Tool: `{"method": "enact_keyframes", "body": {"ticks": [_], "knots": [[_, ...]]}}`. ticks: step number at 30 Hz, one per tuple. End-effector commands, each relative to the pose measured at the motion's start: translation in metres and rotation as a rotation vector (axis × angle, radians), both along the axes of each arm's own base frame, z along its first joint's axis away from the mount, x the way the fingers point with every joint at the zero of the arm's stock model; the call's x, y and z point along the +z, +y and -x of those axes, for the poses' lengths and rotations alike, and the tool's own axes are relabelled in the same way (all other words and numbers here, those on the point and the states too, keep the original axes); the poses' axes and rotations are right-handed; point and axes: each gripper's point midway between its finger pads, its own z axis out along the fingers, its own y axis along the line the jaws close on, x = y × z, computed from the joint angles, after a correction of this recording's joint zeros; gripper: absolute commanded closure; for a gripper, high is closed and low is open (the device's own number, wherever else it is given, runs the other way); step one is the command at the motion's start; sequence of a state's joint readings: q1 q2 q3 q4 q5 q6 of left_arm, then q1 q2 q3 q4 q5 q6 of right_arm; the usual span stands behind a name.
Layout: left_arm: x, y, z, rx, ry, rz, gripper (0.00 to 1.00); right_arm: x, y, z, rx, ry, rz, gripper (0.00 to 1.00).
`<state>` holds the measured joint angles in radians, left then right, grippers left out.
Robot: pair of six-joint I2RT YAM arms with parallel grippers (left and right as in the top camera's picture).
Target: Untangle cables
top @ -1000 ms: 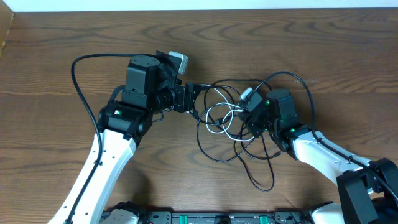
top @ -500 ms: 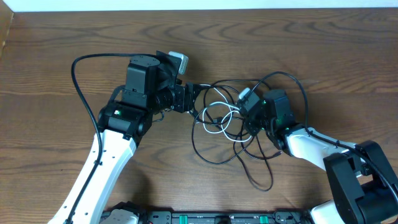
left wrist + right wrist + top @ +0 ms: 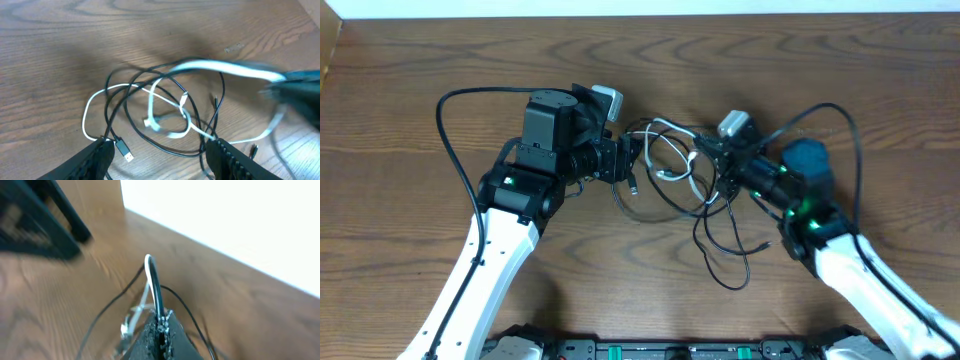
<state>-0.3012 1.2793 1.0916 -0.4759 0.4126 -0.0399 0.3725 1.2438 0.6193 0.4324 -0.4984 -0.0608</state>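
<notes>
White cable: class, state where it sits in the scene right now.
Overhead view: the white cable lies centre-frame, looped among the black cables between the left gripper and the right gripper, which pinches it.

This looks like a robotics lab bench: a wood-grain table (image 3: 400, 80) with a plain white wall (image 3: 640, 7) at 12 o'clock. The left arm (image 3: 500, 240) and right arm (image 3: 860, 270) rise from a black rail (image 3: 650, 350) at 6 o'clock.
</notes>
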Motion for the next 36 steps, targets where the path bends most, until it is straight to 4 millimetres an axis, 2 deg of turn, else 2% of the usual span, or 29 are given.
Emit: {"method": "enact_keyframes", "body": {"ticks": [1,4,8,9,11,13,19,27,29,33,36], "knots": [[0.009,-0.001,-0.002,-0.022,-0.031,-0.006,0.36,0.049,-0.005,0.015,0.007,-0.064,-0.105,0.99],[0.016,-0.019,0.010,-0.173,-0.062,0.036,0.36,0.080,-0.009,0.027,0.007,-0.118,-0.171,0.99],[0.028,-0.039,0.028,-0.361,-0.114,0.101,0.36,0.110,-0.013,0.036,0.013,-0.219,-0.222,0.99],[0.031,-0.043,0.032,-0.392,-0.121,0.122,0.35,0.124,-0.014,0.039,0.017,-0.260,-0.257,0.99],[0.034,-0.046,0.035,-0.412,-0.121,0.141,0.27,0.142,-0.015,0.043,0.026,-0.308,-0.309,0.99],[0.034,-0.047,0.036,-0.418,-0.120,0.148,0.24,0.157,-0.017,0.048,0.035,-0.357,-0.351,0.99],[0.035,-0.047,0.036,-0.418,-0.120,0.148,0.19,0.183,-0.022,0.060,0.051,-0.463,-0.408,0.99],[0.037,-0.048,0.034,-0.418,-0.135,0.150,0.19,0.175,-0.019,0.058,0.066,-0.402,-0.410,0.99],[0.037,-0.048,0.034,-0.418,-0.134,0.151,0.19,0.167,-0.017,0.055,0.060,-0.368,-0.397,0.99],[0.037,-0.048,0.034,-0.416,-0.133,0.152,0.19,0.138,-0.015,0.043,0.031,-0.238,-0.348,0.99],[0.037,-0.048,0.034,-0.416,-0.133,0.152,0.19,0.129,-0.015,0.038,0.012,-0.206,-0.329,0.99]]}}
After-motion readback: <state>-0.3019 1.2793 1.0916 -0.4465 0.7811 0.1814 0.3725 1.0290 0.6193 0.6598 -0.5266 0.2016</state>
